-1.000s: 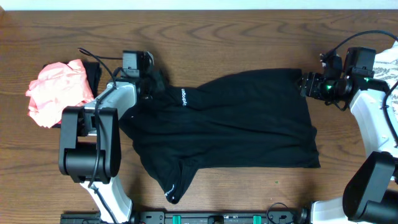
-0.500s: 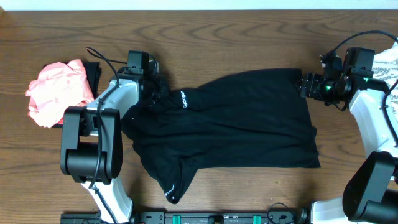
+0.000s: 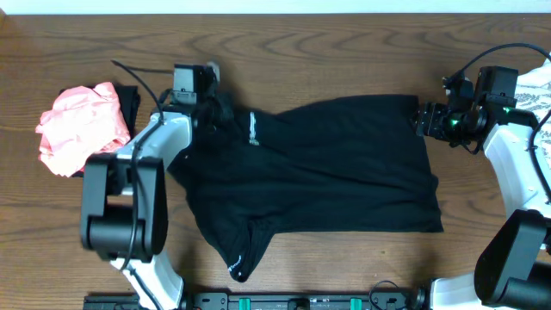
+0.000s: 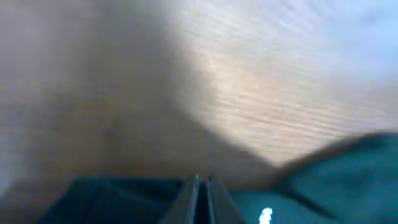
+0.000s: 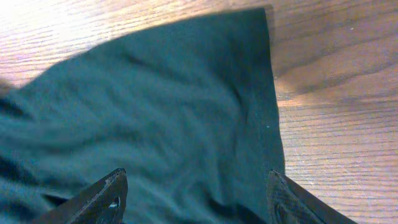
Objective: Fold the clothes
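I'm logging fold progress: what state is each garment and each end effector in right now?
Large black fabric garment: spread out, wrinkled, unfolded.
Coral-pink fabric garment: crumpled in a heap, unfolded.
White patterned cloth: mostly out of frame, cannot tell.
Left end effector: shut, seemingly on the black garment's edge; view is blurred.
Right end effector: open, over the black garment's corner.

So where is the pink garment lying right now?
In the overhead view the pink garment lies crumpled at the left side of the table, just left of the left arm, apart from the large black garment.
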Tool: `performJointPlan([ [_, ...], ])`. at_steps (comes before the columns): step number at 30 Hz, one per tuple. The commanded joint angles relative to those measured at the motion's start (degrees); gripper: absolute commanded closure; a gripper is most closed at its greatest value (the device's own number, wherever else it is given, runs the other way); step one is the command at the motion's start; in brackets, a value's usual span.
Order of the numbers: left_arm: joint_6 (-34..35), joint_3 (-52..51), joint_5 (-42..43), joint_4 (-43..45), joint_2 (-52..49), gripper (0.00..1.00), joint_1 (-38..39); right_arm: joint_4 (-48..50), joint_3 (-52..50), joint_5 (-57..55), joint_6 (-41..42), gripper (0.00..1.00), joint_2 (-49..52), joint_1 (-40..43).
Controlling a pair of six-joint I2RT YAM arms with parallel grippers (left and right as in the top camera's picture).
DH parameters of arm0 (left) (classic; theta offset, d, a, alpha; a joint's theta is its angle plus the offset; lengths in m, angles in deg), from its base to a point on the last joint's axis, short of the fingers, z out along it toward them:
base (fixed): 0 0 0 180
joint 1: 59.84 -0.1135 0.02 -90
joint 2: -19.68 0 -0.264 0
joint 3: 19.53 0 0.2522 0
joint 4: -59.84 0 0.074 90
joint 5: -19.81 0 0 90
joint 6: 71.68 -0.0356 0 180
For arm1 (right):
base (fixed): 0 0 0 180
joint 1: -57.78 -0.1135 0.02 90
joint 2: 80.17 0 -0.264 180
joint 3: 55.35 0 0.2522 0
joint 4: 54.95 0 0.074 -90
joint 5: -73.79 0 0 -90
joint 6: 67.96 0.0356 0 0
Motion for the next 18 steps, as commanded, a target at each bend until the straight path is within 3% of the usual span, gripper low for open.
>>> performJointPlan([
  [1,0.44,0.50,-2.56,3.45,7.21,0.94,0.15,-0.07,-0.20,-1.77,-0.85,0.30,0.55,-0.35],
  [5,0.76,0.48,-5.86,2.58,9.11,0.94,0.15,0.00,-0.20,-2.03,-0.85,0.30,0.55,-0.35],
  [9,0.74,0.33,-12.59,-3.82,7.96,0.94,0.15,0.02,-0.20,-2.03,-0.85,0.30,0.57,-0.35],
  [18,0.55,-0.07,-13.00,-5.66,3.15,0.94,0.15,-0.04,-0.20,-2.03,-0.85,0.30,0.57,-0.35],
])
